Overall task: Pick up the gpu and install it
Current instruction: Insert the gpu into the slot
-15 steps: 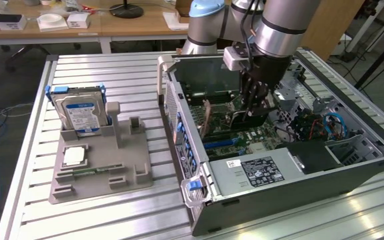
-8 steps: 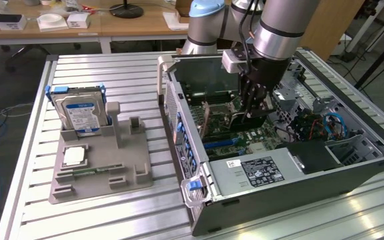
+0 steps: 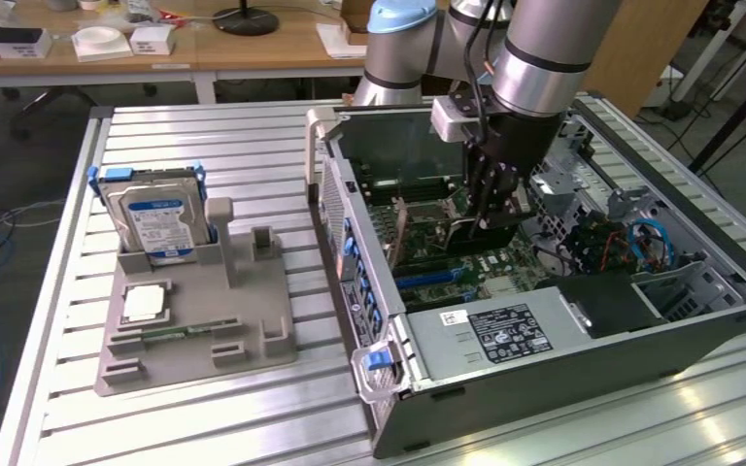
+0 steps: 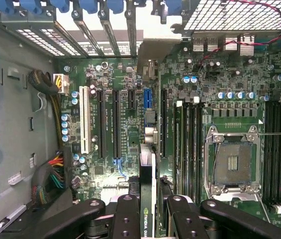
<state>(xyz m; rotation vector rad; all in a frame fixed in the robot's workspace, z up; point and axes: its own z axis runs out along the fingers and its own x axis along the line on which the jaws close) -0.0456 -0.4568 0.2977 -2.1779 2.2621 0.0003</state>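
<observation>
Scene: a robot arm's claw (image 3: 485, 231) reaches down into an open computer case (image 3: 684, 340) lying on a slatted metal table (image 3: 218, 417)
Claw: narrowed on the graphics card (image 4: 147, 169), one finger on each face, the fingers (image 4: 126, 214) pressed against it
Graphics card: held on edge, straight out ahead of the claw, low over the main board (image 4: 239, 74) and, by the look of it, not yet seated
Under the card: long black slots (image 4: 115, 124) and a long blue one (image 4: 147, 99) run the same way as the card; which one it hangs over cannot be told
Ahead of the claw: the case's rear wall, with its row of blue clips (image 4: 85, 5)
Either side of the claw: the bare processor socket (image 4: 234, 164) on one hand, a bundle of coloured wires (image 4: 55, 174) on the other
Well away from the claw: a hard drive (image 3: 152, 228) upright in a grey stand (image 3: 256, 330), outside the case
Step in hand, as judged: bringing the card down onto its slot
Doing it well: keep the card upright and parallel to the slot, match its metal end to a rear opening, press evenly along its length rather than at one corner, and grip firmly enough that it cannot twist
</observation>
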